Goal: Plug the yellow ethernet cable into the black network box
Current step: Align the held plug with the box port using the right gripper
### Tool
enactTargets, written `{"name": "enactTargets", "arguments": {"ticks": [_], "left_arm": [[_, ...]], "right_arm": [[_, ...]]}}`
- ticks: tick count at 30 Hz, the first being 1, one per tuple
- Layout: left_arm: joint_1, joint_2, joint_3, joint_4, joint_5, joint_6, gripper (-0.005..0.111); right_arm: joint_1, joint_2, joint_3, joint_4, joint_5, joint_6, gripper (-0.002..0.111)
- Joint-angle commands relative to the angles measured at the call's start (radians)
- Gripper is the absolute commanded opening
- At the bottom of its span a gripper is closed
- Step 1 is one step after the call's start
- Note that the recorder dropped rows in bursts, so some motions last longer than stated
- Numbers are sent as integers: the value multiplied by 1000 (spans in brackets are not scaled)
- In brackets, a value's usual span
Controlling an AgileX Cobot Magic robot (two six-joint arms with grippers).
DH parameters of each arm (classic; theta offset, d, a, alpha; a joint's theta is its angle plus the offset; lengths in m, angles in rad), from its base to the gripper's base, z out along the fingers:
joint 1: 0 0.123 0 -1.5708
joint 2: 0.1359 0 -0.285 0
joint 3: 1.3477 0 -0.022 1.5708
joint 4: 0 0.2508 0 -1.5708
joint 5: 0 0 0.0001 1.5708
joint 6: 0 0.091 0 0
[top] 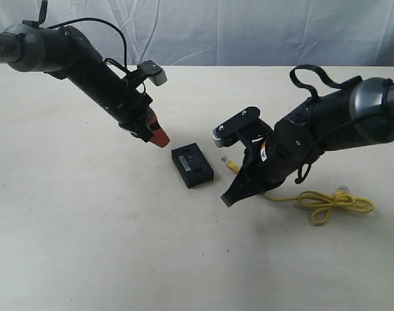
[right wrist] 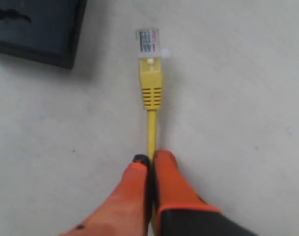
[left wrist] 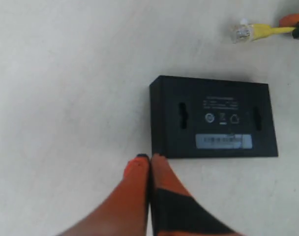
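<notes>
So we're mid-approach here: the cable is picked up but not plugged in yet. The right tool (right wrist: 150,160) is pinching the yellow ethernet cable (right wrist: 152,128) a little way behind its boot, so the clear plug (right wrist: 147,42) sticks straight out past the fingertips, just above the tabletop (top: 87,246). The rest of the cord trails away behind that tool, with the bow-like loop (top: 333,204) lying flat.

The black network box (left wrist: 213,118) sits ahead of the plug and off to one side, near but not touching it. The left tool (left wrist: 149,160) is pressed together with nothing in it, tips right at a corner of the box. I can't tell if it's actually touching.

My guess is the next move is to swing the plug round to whichever side has the ports and push it in square, probably with the left tool bracing the box so it doesn't skate. I can't see a port in any view, so lining up is the tricky bit.

The box is flat matte black, with two slots and a pale label strip (left wrist: 223,141) on its upper face. The plug's little coloured wires show through the clear plastic.
</notes>
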Motion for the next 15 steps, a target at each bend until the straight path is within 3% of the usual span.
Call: {"name": "enactTargets", "arguments": {"ticks": [1, 8, 15], "left_arm": [[5, -9, 0, 33, -17, -25, 0], [28, 18, 28, 23, -30, -19, 0], [34, 77, 28, -93, 21, 78, 0]], "right_arm": [[36, 13, -3, -7, -21, -1, -1], [84, 8, -3, -7, 22, -37, -1], [118, -7, -3, 3, 43, -52, -1]]}}
